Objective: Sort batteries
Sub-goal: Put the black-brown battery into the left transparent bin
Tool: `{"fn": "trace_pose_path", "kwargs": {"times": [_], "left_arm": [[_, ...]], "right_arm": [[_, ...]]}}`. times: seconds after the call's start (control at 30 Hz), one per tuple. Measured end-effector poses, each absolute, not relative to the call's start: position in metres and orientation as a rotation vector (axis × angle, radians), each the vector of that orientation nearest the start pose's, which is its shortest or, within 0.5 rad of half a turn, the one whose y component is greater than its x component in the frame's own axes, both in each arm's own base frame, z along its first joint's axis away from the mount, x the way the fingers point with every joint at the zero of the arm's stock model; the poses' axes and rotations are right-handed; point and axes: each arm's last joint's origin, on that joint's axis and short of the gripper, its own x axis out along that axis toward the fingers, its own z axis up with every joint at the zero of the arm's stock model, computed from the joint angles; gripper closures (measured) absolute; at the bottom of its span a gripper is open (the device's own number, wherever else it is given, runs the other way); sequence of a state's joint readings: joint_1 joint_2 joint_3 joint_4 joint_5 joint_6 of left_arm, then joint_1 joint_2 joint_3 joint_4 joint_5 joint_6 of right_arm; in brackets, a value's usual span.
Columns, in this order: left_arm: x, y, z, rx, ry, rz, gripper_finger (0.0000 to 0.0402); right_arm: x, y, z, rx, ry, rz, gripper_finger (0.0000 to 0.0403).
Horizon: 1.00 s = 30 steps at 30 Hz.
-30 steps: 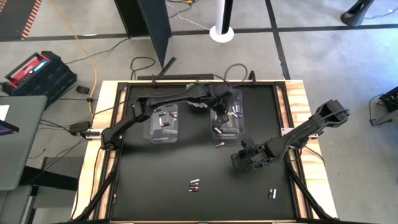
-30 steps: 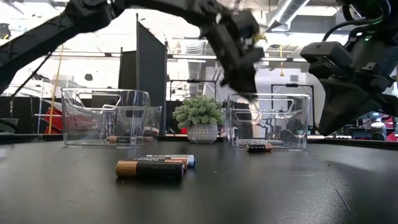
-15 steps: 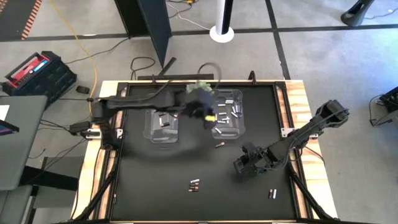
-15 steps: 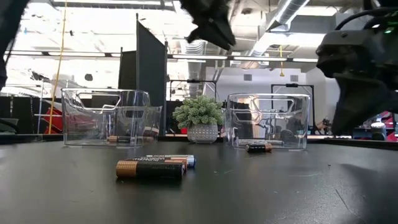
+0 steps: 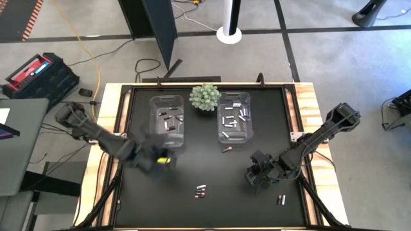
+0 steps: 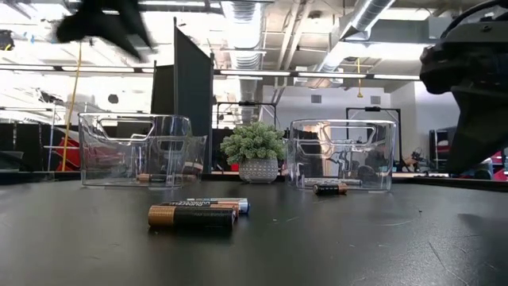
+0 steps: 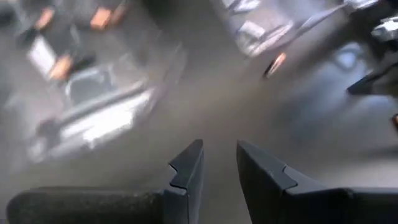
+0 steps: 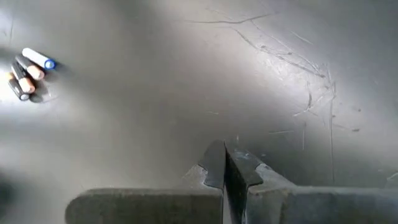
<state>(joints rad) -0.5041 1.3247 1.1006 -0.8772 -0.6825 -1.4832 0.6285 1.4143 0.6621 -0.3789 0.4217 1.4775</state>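
Note:
Loose batteries lie on the black table: a small cluster [image 5: 200,190] [image 6: 194,214] near the middle front, one [image 5: 226,149] [image 6: 329,188] in front of the right bin, and two [image 5: 280,199] at the near right. More batteries lie in the two clear bins [image 5: 167,122] [image 5: 234,119]. My left gripper [image 5: 164,159] [image 7: 217,155] hovers over the table's left side, open by a narrow gap and holding nothing; it is blurred. My right gripper [image 5: 257,176] [image 8: 224,155] is shut and empty above bare table, right of the cluster [image 8: 31,74].
A green spiky plant in a pot [image 5: 205,96] [image 6: 255,155] stands between the bins at the far edge. The clear bins [image 6: 139,151] [image 6: 343,155] are open on top. Wooden rails run along the table's left and right sides.
My left arm has swung fast from above the right bin, across the left bin, to the table's left side, moving toward the near edge and ending high over the table. My right gripper has drifted a little toward the near edge. The batteries on the table have stayed put.

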Motion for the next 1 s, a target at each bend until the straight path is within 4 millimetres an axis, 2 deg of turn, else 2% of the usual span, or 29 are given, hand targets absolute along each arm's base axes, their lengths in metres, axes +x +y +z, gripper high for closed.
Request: {"fn": "trace_pose_path", "kwargs": {"times": [0.2,0.33,0.5,0.6,0.7,0.77,1.0], "left_arm": [[0.180,-0.160,0.253,-0.967,0.654,0.896,0.0319],[0.163,-0.189,0.225,-1.021,0.888,1.061,0.0321],[0.160,-0.212,0.191,-0.965,1.190,1.212,0.0321],[0.163,-0.223,0.176,-0.933,1.303,1.177,0.0321],[0.167,-0.235,0.167,-0.931,1.446,1.057,0.0321],[0.167,-0.240,0.164,-0.940,1.477,1.015,0.0321],[0.160,-0.243,0.164,-1.048,1.429,1.194,0.0321]], "right_arm": [[0.200,0.131,0.156,0.730,0.873,-0.501,0.0384],[0.200,0.131,0.156,0.721,0.874,-0.496,0.0384],[0.200,0.131,0.156,0.685,0.882,-0.479,0.0384],[0.200,0.131,0.156,0.676,0.884,-0.474,0.0384],[0.201,0.130,0.156,0.675,0.884,-0.475,0.0384],[0.201,0.130,0.156,0.675,0.883,-0.475,0.0384],[0.202,0.131,0.156,0.689,0.871,-0.463,0.0384]]}}
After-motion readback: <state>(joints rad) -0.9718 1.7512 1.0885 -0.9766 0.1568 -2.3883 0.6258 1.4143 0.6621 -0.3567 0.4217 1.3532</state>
